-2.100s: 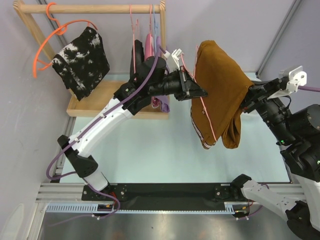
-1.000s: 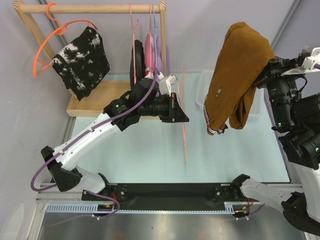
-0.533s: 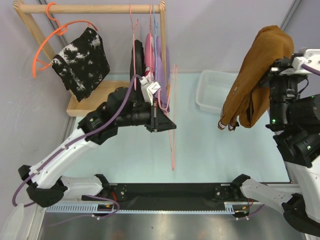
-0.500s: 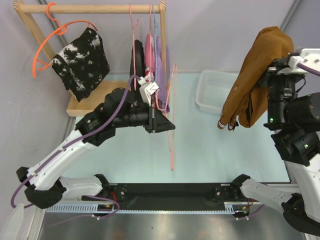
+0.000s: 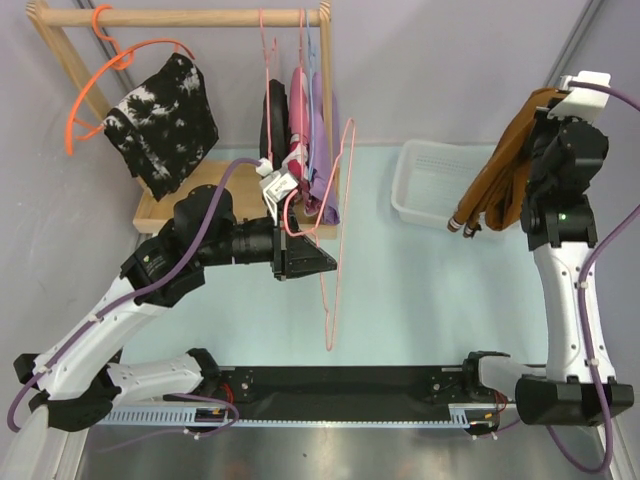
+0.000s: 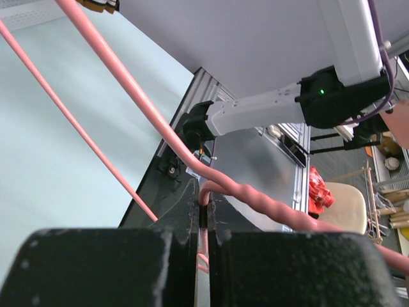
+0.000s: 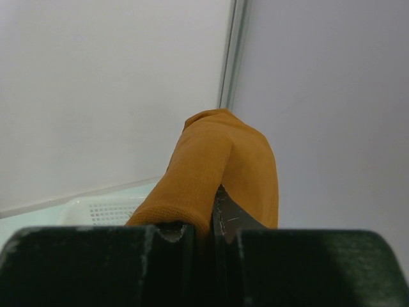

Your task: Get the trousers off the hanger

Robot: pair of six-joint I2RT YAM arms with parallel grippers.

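The rust-brown trousers (image 5: 500, 170) hang folded from my right gripper (image 5: 543, 118) at the far right, above the right end of a white basket; the pale hem stripe points down. In the right wrist view the gripper (image 7: 206, 225) is shut on the trousers (image 7: 220, 160). The pink wire hanger (image 5: 336, 240) is bare and hangs from my left gripper (image 5: 318, 262) over the middle of the table. In the left wrist view the gripper (image 6: 206, 220) is shut on the hanger's wire (image 6: 160, 128). The trousers and the hanger are well apart.
A white perforated basket (image 5: 430, 185) sits at the back right. A wooden rack (image 5: 180, 18) at the back left carries an orange round hanger (image 5: 120, 75) with a black-and-white garment (image 5: 165, 120) and several garments on hangers (image 5: 300, 120).
My right gripper has carried the trousers down and further right, off the hanger. My left gripper has drawn the bare hanger back left and toward the near edge.
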